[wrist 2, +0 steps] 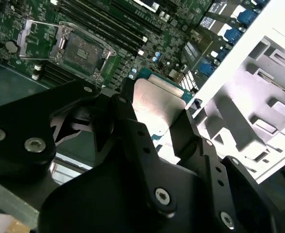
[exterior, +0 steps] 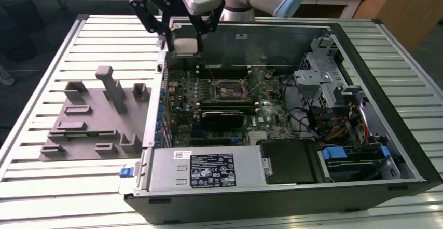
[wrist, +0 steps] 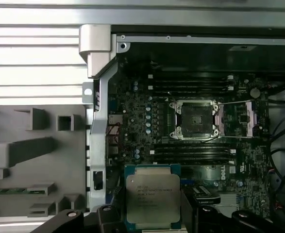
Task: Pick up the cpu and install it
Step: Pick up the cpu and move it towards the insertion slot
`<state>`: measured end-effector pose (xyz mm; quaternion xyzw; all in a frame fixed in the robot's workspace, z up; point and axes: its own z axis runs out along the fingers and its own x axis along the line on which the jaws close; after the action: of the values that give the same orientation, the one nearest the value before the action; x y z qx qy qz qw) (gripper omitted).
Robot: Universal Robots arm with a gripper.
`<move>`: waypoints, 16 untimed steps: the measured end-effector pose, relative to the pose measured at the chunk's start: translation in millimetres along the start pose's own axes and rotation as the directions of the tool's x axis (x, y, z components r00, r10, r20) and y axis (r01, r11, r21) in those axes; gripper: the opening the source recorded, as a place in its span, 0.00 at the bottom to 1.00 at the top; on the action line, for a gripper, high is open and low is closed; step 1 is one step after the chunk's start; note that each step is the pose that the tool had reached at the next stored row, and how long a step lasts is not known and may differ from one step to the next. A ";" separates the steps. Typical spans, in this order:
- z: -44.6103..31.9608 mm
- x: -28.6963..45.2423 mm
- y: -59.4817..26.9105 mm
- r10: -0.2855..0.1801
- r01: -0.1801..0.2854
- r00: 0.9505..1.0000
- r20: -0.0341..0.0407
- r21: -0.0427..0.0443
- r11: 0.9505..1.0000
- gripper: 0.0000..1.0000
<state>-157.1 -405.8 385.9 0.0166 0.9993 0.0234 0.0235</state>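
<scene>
Silver slats make up the tabletop (exterior: 41,187), the biggest thing on my screen. On it lies the open black case (exterior: 277,203), with a grey fixture plate (exterior: 76,135) just beside it on the exterior view's left. Inside the case a green board (exterior: 185,100) covers the floor, and a grey power supply (exterior: 207,169) runs along the near wall.

Near the middle of the board is the socket (wrist: 196,118). In the first wrist view it looks bare, with its metal frame swung aside.

My arm hangs over the case's far corner on the exterior view's left. The claw (exterior: 185,46) is narrowed onto the cpu (wrist: 153,196), its two black fingers (wrist 2: 125,109) pressing opposite edges of the chip. The cpu is up in the air, clear of the board and well apart from the socket, touching nothing except the fingers. In the first wrist view its pale metal top faces the camera and looks roughly level.

I judge the chip to be light, thin and quite stiff, so weight is no worry. The smooth metal top and narrow rim look slippery, though, and a slack pinch could let it tilt or slide. I expect the underside to be the fragile face. The edges, where the fingers are now, seem to me the right place to hold it, squarely and with modest force.
</scene>
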 end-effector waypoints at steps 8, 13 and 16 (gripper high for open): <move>10.5 -9.5 -0.1 0.000 0.000 1.000 -0.002 0.000 1.000 0.54; 17.2 -16.1 -0.2 0.000 0.000 1.000 -0.003 0.000 1.000 0.54; 21.3 -20.0 -0.3 0.000 0.000 1.000 -0.004 0.000 1.000 0.54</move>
<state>-136.1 -405.7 365.5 0.0166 0.9994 0.0233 0.0215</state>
